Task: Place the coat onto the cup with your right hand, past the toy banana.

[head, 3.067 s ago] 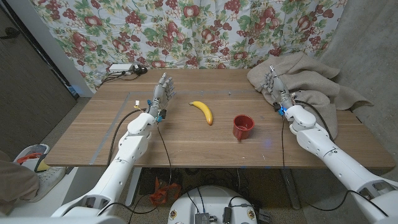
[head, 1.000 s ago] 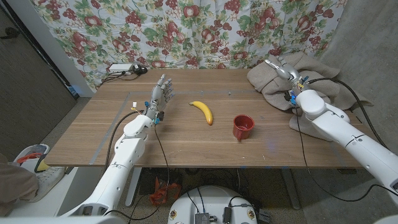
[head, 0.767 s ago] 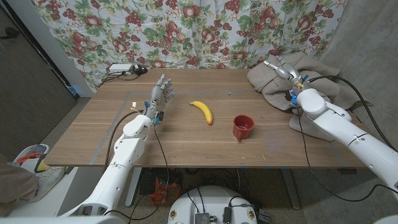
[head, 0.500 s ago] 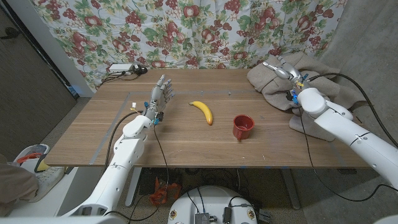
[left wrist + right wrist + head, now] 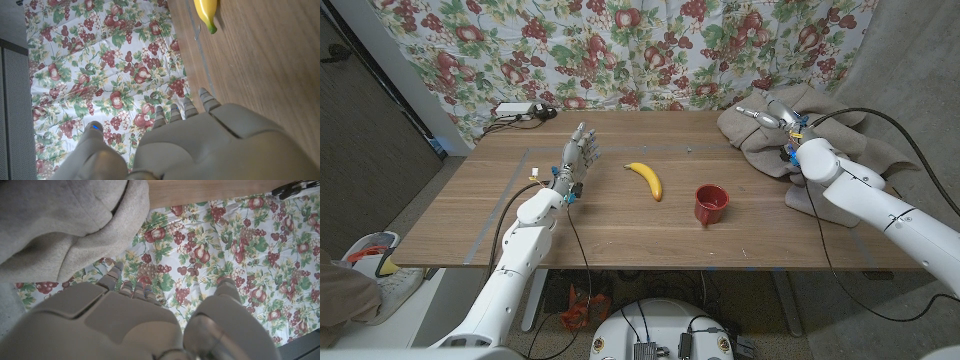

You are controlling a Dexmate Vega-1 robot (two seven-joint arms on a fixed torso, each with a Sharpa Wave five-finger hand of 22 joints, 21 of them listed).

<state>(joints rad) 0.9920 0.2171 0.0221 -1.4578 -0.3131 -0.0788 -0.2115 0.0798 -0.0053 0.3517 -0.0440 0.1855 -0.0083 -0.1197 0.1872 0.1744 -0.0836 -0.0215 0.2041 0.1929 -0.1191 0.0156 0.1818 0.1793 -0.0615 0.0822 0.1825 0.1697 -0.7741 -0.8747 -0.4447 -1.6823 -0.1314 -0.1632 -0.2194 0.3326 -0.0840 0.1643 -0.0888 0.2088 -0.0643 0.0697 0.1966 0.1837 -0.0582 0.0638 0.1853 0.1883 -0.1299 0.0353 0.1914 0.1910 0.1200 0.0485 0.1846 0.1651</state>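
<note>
A beige-grey coat (image 5: 820, 135) lies heaped at the table's back right corner and hangs over the edge. My right hand (image 5: 770, 116) hovers over the heap's left part, fingers stretched out and holding nothing. In the right wrist view the coat (image 5: 65, 220) lies just beyond my right hand (image 5: 125, 325), apart from the fingertips. A red cup (image 5: 710, 204) stands upright right of centre. The yellow toy banana (image 5: 645, 179) lies to its left; its tip (image 5: 206, 10) also appears in the left wrist view. My left hand (image 5: 577, 158) is held level with fingers pointing to the back and apart, empty, left of the banana.
A white power strip (image 5: 515, 110) with cables sits at the back left corner. A floral curtain (image 5: 620, 50) hangs behind the table. Black cables (image 5: 880, 125) loop over the coat from my right arm. Bare wood (image 5: 620, 235) lies in front of the banana and cup.
My right hand has turned and risen slightly, staying above the coat. Left hand, cup and banana are unmoved.
</note>
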